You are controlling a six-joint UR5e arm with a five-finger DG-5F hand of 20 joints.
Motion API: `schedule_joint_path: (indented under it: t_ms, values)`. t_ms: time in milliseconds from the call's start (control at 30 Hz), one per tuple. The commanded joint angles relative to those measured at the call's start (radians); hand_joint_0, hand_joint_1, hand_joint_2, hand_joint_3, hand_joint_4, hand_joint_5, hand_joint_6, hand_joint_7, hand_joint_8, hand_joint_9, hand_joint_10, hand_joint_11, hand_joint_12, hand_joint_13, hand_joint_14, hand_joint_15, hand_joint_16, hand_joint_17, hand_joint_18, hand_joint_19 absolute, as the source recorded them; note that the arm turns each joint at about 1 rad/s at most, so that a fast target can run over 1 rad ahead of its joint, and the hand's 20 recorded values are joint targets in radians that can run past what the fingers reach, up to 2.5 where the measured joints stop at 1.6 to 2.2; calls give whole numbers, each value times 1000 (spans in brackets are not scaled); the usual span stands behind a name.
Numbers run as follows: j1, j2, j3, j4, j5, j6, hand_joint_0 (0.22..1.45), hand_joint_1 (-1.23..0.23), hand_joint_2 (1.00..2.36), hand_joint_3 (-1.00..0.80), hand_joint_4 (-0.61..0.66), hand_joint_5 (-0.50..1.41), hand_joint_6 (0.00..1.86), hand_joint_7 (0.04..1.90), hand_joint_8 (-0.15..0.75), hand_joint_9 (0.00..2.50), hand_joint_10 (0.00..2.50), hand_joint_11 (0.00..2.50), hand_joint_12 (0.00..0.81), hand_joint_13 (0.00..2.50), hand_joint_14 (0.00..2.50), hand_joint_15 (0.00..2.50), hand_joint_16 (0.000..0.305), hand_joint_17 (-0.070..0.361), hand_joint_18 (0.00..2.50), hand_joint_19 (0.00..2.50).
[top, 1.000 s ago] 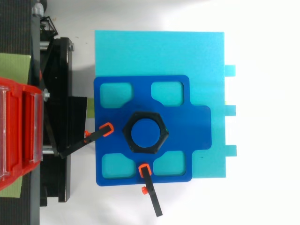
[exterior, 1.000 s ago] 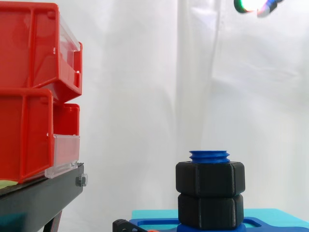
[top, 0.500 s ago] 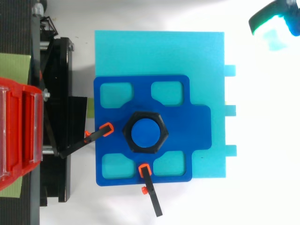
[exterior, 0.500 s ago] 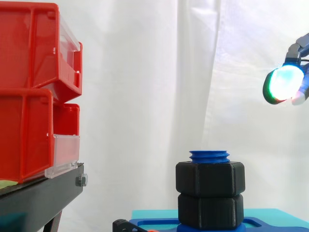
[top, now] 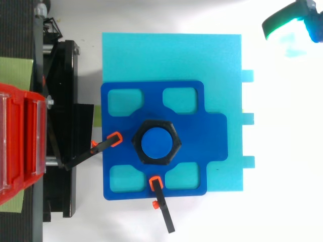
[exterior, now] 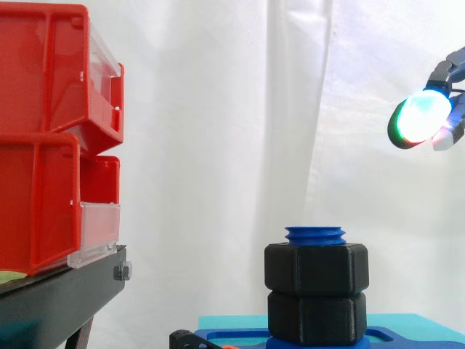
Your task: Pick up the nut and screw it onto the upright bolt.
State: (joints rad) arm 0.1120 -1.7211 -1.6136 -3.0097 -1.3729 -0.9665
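A blue upright bolt (exterior: pixel 315 234) stands on a blue fixture plate (top: pixel 121 151), its threaded top just showing. Two black hex nuts sit on it, one stacked on the other: the upper nut (exterior: pixel 316 269) and the lower nut (exterior: pixel 316 318). From above, the top nut (top: pixel 174 142) rings the bolt's blue end (top: pixel 156 142). My hand (exterior: pixel 420 120) hangs well above and to the right of the bolt, with a green-white glowing pad showing at the view's edge. In the top view the hand (top: pixel 285 20) is at the upper right corner, beyond the cyan base (top: pixel 171 55). It touches nothing.
Red bins (exterior: pixel 43 138) are stacked on a black stand (exterior: pixel 58 298) at the left. Two black clamps with orange tips (top: pixel 161 201) (top: pixel 103 144) grip the blue plate's left and front edges. A white curtain hangs behind.
My hand dropped from the side view's top edge to mid-height at the right, then edged slightly up and left. The bolt and nuts have not moved.
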Motion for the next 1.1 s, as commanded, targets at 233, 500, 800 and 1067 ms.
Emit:
schedule_joint_path:
  t_ms: [233,500,800,1067]
  values:
    - [0,0,1,0,0,0,491,-293,1000,-500,157,-225,502,630,227,145,0,0,384,0,0,0,49,109,0,0]
    - [0,0,0,0,0,0,495,-333,1000,-500,158,-220,501,589,234,209,0,0,382,27,0,0,48,108,0,0]
    - [0,0,0,0,0,0,496,-339,1000,-500,148,-217,501,593,234,219,0,0,380,34,0,0,48,108,0,0]
    - [0,0,0,0,2,0,504,-365,1000,-500,159,-203,501,586,229,253,0,0,367,66,0,0,46,104,0,0]
